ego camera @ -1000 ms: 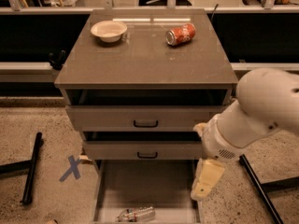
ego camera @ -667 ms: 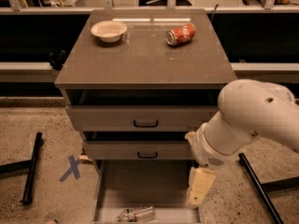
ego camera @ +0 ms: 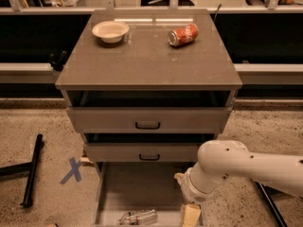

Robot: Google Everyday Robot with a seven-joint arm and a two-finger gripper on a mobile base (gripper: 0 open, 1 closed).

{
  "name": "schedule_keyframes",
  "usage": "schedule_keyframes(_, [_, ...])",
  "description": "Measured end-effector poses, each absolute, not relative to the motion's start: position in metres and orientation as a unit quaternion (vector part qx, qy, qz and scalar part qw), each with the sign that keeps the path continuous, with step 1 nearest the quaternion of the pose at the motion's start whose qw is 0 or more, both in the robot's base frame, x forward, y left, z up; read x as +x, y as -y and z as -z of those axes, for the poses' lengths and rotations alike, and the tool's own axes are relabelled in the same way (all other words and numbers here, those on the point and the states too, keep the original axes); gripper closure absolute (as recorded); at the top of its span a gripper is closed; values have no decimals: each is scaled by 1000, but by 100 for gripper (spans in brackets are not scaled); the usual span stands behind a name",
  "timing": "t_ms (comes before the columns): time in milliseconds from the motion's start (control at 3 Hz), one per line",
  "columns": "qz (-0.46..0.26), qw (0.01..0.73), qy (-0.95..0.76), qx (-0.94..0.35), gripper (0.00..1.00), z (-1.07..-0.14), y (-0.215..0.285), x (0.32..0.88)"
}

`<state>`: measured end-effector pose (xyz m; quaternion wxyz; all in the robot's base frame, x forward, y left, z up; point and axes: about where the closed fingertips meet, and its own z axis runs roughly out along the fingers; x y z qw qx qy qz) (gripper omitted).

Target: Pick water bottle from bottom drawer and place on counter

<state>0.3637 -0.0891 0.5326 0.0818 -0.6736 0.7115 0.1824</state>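
Right, the bottom drawer (ego camera: 137,188) is standing pulled out, and the water bottle (ego camera: 138,217) is lying on its side on the drawer's flat grey floor, close to the front edge. The white arm (ego camera: 236,167) is stretching in from the right, with its rounded wrist hanging over the drawer's right-hand side. The gripper (ego camera: 191,215) is pointing down below that wrist, low inside the drawer and just to the right of the bottle. It is not touching the bottle. The lower edge of the view is cutting the gripper off, but it is wide open.

Up on the counter (ego camera: 147,65), a pale bowl (ego camera: 110,31) is sitting upright towards the back left. A red soda can (ego camera: 183,35) is lying on its side towards the back right, well apart from the bowl. Below the counter, the top drawer (ego camera: 147,119) and the middle drawer (ego camera: 142,151) are each sitting slightly open, each showing a black handle. On the speckled floor to the left, a blue tape cross (ego camera: 73,170) is lying near the cabinet, and a black pole (ego camera: 32,169) is resting further left.
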Motion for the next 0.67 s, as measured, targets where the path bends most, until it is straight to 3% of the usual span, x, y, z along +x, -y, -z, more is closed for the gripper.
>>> schedule_keyframes(667, [-174,64,-710,-680,0,-496,91,376])
